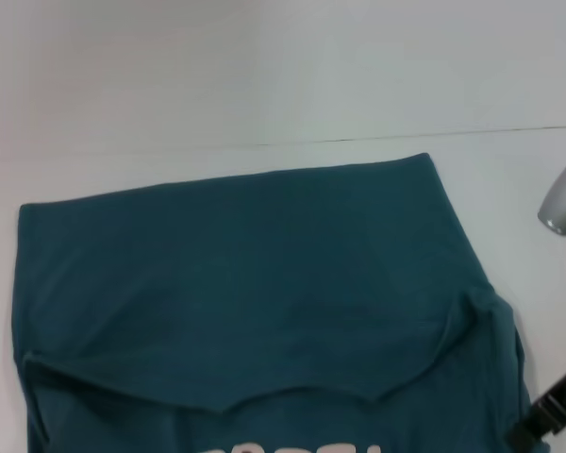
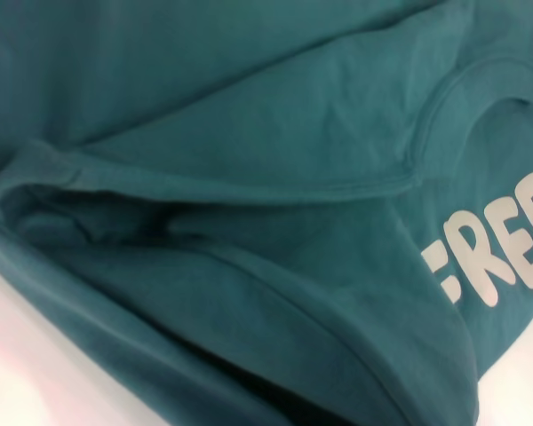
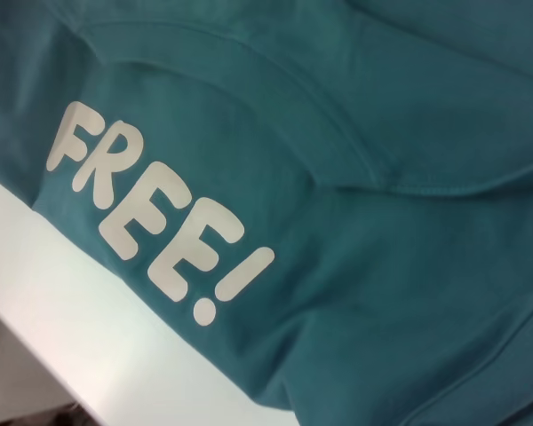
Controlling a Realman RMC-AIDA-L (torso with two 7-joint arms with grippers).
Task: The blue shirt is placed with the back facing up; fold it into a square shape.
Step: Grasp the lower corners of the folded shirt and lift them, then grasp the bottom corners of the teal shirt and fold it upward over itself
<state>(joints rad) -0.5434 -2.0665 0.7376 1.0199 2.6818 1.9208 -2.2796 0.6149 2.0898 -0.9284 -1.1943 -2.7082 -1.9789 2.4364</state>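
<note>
One dark teal-blue knit shirt (image 1: pixel 255 274) with white lettering (image 3: pixel 151 209) lies spread on our white surface (image 1: pixel 264 75), its near part doubled over, which we judge a first fold toward the square. Our right arm (image 1: pixel 557 406) is at its edge; both jaws are hidden, so we cannot tell their state.

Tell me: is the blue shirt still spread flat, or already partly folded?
Partly folded: on the blue shirt a layer lies doubled over, its edge crossing above the white lettering.

A white table (image 1: pixel 264 75) fills the view. A thin dark seam line (image 1: pixel 406 137) crosses it from nine to three o'clock.
</note>
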